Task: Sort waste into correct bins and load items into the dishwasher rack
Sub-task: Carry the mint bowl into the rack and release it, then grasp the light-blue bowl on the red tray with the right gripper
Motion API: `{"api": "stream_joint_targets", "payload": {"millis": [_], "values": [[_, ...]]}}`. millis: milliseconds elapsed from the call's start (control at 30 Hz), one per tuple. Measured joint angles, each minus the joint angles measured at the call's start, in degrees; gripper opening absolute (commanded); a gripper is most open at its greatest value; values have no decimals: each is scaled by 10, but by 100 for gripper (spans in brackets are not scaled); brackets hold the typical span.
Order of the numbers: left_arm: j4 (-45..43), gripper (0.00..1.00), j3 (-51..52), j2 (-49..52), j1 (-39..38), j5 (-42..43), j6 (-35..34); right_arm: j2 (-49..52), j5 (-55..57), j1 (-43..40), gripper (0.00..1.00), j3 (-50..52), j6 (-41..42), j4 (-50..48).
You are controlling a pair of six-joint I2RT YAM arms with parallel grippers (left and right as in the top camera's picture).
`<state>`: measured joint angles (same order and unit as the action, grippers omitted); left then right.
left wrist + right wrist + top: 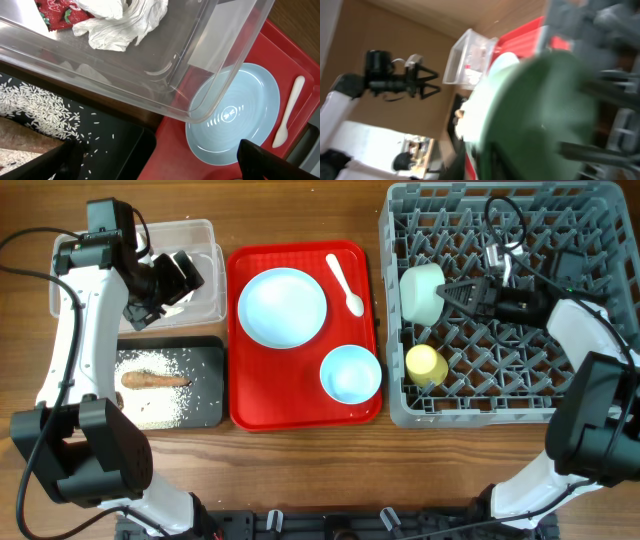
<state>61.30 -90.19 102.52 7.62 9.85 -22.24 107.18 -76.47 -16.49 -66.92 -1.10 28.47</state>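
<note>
My left gripper is open and empty above the near right corner of the clear tub. The tub holds the red wrapper and the white tissue. The black tray holds rice and the brown stick. The plate, a bowl and the spoon lie on the red tray. In the grey rack, my right gripper holds a mint bowl on its side. The yellow cup stands nearby.
The red tray sits between the bins and the rack. The right wrist view is blurred and the bowl fills about a third of it. Cables trail over the rack's back part. The wooden table shows along the front.
</note>
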Motion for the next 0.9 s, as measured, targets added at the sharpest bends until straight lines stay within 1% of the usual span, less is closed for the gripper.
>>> {"api": "stream_joint_targets", "payload": {"millis": [67, 100, 200, 300, 367, 433, 467, 500, 533, 567, 600, 633, 667, 700, 733, 800, 833, 900], "values": [[0, 100, 0, 0, 0, 0, 0, 0, 14, -22, 45, 0, 9, -1], [0, 100, 0, 0, 0, 0, 0, 0, 18, -31, 47, 0, 15, -3], [0, 100, 0, 0, 0, 0, 0, 0, 28, -41, 47, 0, 47, -33], [0, 100, 0, 0, 0, 0, 0, -19, 83, -41, 46, 0, 88, -39], [0, 100, 0, 0, 0, 0, 0, -73, 128, -38, 46, 0, 97, -31], [0, 100, 0, 0, 0, 0, 0, -182, 194, -11, 46, -2, 101, -5], [-1, 100, 0, 0, 0, 0, 0, -261, 246, 37, 49, -7, 94, 14], [0, 100, 0, 0, 0, 0, 0, -316, 302, 91, 57, -17, 85, 30], [0, 100, 0, 0, 0, -1, 0, -351, 357, 144, 61, -20, 76, 46], [0, 100, 0, 0, 0, 0, 0, -374, 399, 202, 63, -21, 67, 61], [-1, 100, 0, 0, 0, -2, 0, -389, 465, 303, 63, -22, 48, 88], [-1, 100, 0, 0, 0, -2, 0, -386, 502, 350, 63, -21, 39, 100], [0, 100, 0, 0, 0, -2, 0, -377, 538, 389, 63, -18, 35, 112], [0, 100, 0, 0, 0, -2, 0, -344, 561, 454, 63, -10, 28, 118], [0, 100, 0, 0, 0, -2, 0, -312, 575, 484, 62, -8, 24, 127], [0, 100, 0, 0, 0, -2, 0, -235, 589, 520, 63, -8, 23, 127], [0, 100, 0, 0, 0, -2, 0, -153, 600, 539, 63, -2, 23, 129], [0, 100, 0, 0, 0, -2, 0, -115, 604, 541, 63, -3, 23, 127]]}}
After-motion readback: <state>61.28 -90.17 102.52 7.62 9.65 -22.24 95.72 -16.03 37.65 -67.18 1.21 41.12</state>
